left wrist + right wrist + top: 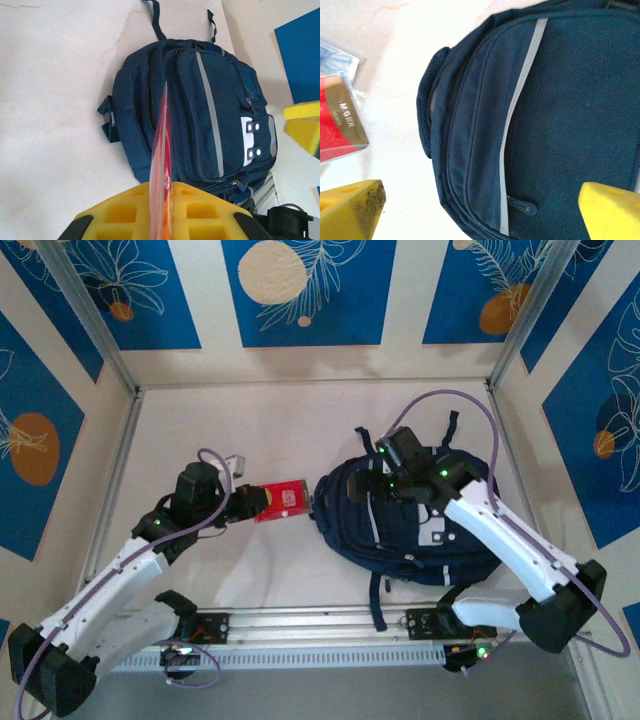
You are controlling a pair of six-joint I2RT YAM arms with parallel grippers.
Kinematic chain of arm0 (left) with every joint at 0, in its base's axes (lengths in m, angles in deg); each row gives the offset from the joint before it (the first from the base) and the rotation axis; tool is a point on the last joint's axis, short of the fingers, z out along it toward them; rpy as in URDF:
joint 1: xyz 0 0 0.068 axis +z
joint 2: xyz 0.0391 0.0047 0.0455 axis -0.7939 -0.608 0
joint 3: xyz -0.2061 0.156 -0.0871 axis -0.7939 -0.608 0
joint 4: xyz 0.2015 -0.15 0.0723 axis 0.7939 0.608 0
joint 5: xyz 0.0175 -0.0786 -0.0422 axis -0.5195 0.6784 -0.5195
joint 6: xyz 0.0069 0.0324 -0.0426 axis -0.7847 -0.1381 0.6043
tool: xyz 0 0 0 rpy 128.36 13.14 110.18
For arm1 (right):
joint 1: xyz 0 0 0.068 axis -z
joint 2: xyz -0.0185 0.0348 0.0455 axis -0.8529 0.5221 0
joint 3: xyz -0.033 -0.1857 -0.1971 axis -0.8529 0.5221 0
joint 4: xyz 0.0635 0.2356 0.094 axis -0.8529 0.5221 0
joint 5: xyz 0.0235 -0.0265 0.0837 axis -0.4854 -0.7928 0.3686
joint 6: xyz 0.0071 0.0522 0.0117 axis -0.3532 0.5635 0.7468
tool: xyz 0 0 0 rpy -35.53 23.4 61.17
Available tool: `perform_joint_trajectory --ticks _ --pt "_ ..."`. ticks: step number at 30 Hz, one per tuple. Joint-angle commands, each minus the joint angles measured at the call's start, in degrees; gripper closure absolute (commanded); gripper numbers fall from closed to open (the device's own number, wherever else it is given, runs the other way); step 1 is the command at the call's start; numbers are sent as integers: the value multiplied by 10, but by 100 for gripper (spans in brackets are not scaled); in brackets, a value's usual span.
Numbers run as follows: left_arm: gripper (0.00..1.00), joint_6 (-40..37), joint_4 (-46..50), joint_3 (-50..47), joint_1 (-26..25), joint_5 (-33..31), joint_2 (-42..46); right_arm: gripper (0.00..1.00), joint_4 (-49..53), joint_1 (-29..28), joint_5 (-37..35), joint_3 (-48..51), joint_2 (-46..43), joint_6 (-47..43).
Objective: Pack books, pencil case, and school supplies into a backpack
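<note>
Left wrist, red packet (162,160) edge-on, face hidden, backpack (210,115) straps cut off

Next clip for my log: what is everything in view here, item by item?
backpack: one, dark navy with a pale stripe, lying on the table's right half
red packet: one, red with a brown label band, just left of the backpack
table: one, pale cream, under everything
wall panels: several, blue with white leaf lines and orange or cream discs, around the table
rail: one, silver, along the near edge
left gripper: one, yellow fingers shut on the red packet
right gripper: one, yellow fingers wide open over the backpack
</note>
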Motion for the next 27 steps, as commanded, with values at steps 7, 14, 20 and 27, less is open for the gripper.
perform_joint_trajectory --ticks 7,14,20,27 --pt "100 -2 20 -23 9 -2 42 7 53 19 21 -32 153 97" --pt "100 -3 49 -27 12 -5 64 1 99 -4 -20 -95 279 83" --pt "100 4 64 -38 13 -9 89 16 70 -4 -28 -78 299 83" --pt "100 6 73 -49 14 -14 113 57 97 -27 -86 -100 330 88"
